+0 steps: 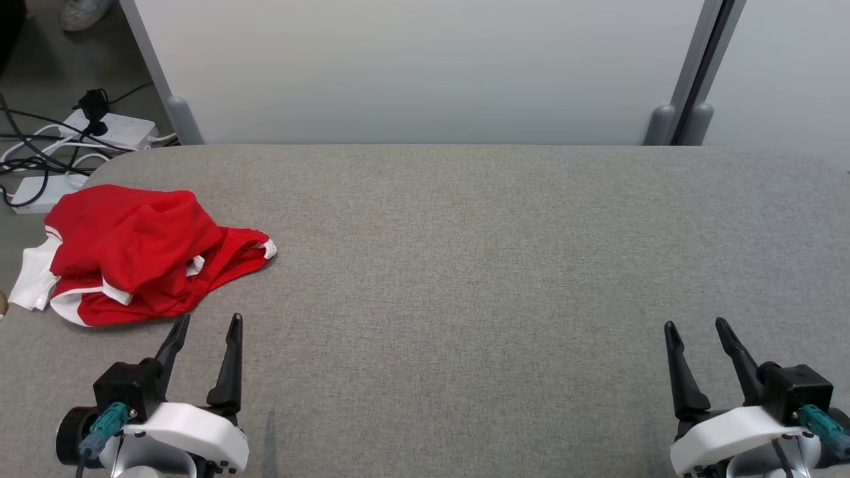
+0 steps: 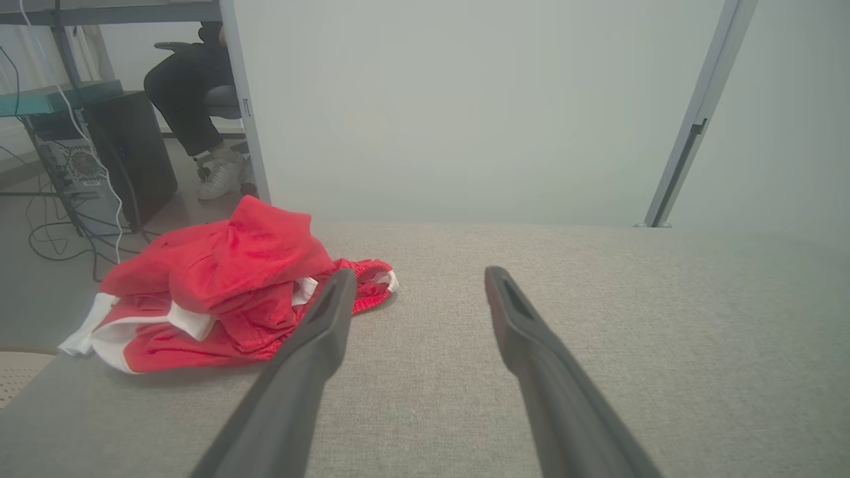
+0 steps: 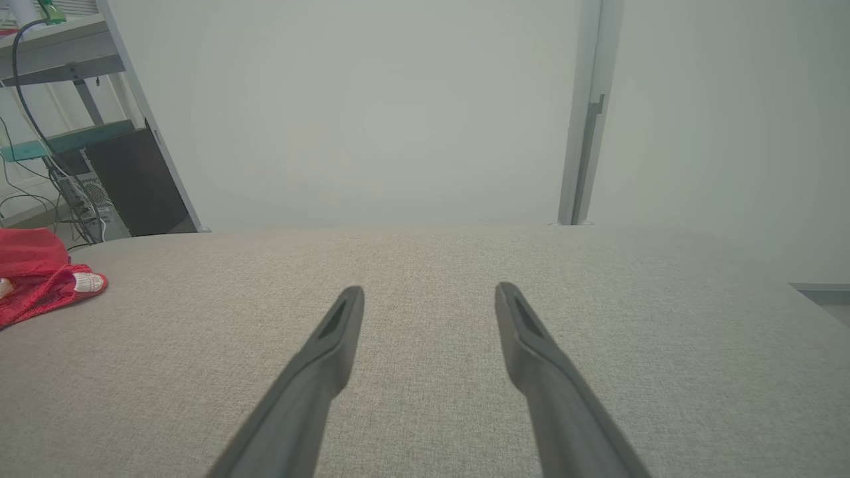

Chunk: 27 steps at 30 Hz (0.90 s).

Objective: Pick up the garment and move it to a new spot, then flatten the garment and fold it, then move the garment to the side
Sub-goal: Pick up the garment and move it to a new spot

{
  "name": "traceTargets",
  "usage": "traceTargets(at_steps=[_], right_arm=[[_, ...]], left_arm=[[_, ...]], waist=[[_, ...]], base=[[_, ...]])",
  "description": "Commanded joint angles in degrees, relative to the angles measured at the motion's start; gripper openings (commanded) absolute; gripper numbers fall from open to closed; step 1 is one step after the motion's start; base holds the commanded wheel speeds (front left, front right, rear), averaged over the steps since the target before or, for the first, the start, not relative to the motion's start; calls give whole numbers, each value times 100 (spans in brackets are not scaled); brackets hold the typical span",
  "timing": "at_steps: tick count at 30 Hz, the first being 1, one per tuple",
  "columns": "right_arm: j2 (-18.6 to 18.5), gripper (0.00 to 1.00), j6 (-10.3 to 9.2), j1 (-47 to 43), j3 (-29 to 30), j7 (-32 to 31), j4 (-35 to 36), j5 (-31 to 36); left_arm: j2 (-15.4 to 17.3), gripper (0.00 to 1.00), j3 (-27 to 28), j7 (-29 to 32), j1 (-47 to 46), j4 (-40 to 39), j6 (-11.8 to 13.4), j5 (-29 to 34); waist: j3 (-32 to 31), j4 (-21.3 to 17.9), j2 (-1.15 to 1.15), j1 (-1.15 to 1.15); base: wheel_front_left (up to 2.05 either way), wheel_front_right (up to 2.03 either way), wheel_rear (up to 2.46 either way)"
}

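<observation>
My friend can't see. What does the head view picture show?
A crumpled red garment with white trim lies at the left edge of a grey table. Both grippers are open and empty: the left gripper close by the garment, the right gripper far off at the lower right.

One red garment [image 1: 133,245], one grey table [image 1: 465,265], two sets of jaws

The garment [image 1: 133,255] lies on the table [image 1: 465,265] at its left edge. The left gripper [image 1: 209,318] sits just before it; the right gripper [image 1: 695,324] sits well apart, at near right. A partition [image 1: 425,66] stands behind.
</observation>
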State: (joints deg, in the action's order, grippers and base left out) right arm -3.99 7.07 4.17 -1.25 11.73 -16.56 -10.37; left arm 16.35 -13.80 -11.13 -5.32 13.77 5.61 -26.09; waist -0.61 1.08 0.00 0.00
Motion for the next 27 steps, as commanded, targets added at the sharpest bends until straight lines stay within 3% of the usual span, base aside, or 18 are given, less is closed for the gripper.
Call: traceTargets(at_steps=[1, 16, 22, 27], right_arm=[[-81, 100, 41, 199, -166, 118, 110, 124], [-126, 100, 42, 237, -227, 239, 30, 161], [-145, 100, 42, 283, -337, 241, 74, 126], [-151, 100, 42, 370, -581, 207, 113, 68]], left_arm=[[199, 100, 177, -60, -390, -114, 59, 183], [218, 100, 113, -50, -472, -58, 105, 244], [175, 100, 120, -54, -520, -26, 118, 175], [137, 100, 95, -89, -526, 1, 153, 163]], waist=[[0, 5, 0, 0], [27, 264, 0, 0], [31, 589, 0, 0], [30, 1162, 0, 0]], base=[[0, 0, 0], [0, 0, 0], [0, 0, 0], [0, 0, 0]])
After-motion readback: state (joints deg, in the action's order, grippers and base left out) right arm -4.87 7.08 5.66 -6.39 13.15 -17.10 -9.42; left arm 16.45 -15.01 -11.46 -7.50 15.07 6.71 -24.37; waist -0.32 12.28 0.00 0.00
